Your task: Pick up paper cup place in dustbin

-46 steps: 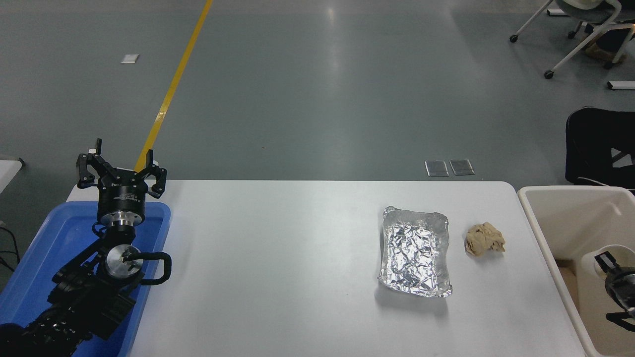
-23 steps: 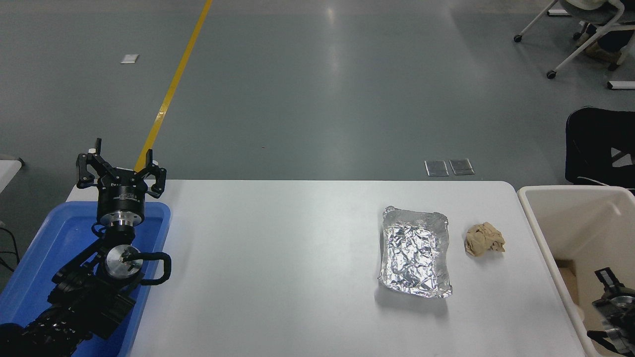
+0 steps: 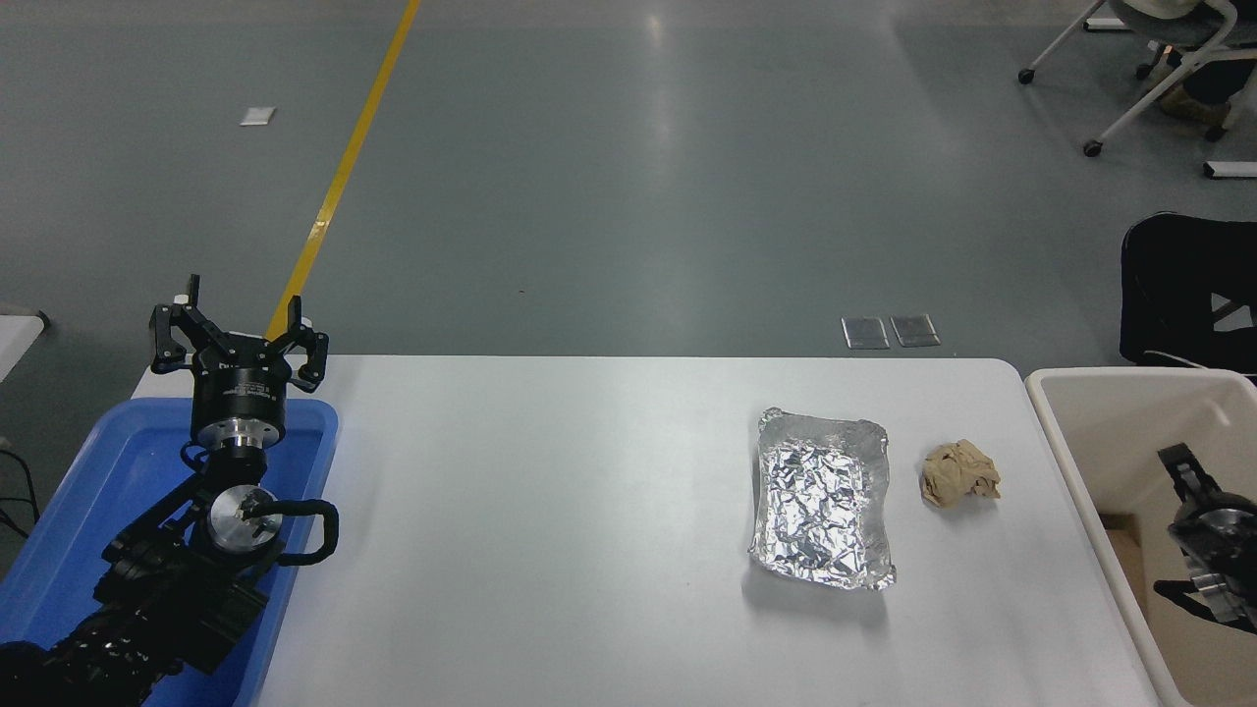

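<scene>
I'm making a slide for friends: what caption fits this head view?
Right claw over the beige dustbin; foil tray and brown paper ball remain on the table.

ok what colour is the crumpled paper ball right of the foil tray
Light brown, a tan kraft shade. The paper ball shows clearly in the head view, beside the silver foil tray.

The scene is evenly and brightly lit from overhead. A pale streak of glare is reflected on the grey floor. Soft, short shadows are cast beside the foil tray on the table. Focus is sharp throughout.
</scene>
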Motion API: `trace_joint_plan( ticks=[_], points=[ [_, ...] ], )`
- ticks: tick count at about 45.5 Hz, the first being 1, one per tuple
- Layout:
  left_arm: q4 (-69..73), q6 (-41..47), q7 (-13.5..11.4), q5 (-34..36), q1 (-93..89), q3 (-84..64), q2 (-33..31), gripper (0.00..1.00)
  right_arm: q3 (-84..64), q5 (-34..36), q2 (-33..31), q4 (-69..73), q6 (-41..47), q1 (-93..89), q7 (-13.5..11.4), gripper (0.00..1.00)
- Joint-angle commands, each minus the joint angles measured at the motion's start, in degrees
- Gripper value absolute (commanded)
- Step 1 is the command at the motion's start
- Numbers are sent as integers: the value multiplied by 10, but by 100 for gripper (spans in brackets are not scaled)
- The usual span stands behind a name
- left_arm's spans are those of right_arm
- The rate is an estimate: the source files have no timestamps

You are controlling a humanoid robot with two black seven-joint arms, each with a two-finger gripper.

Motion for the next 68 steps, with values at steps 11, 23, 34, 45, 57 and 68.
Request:
trace_joint_plan(
  ticks=[11,23,34,45,57,68],
  points=[
    [0,0,1,2,0,1,0,99,-331,-8,6,287,2,351,-1,100],
    [-1,-1,2,3,0,1,0,99,-393,-5,53,462,27,513,-1,100],
    [-1,-1,2,3,0,1,0,99,-393,-11,26,534,222,616,0,100],
    [-1,-1,2,3,0,1,1,99,-394,-79,-57,669,354,745,0,100],
    [-1,-1,3,3,0,1,1,99,-412,-90,-122,732,481,855,-6,100],
    [-1,-1,2,3,0,1,1,99,-454,-115,-141,733,554,934,-6,100]
  ],
)
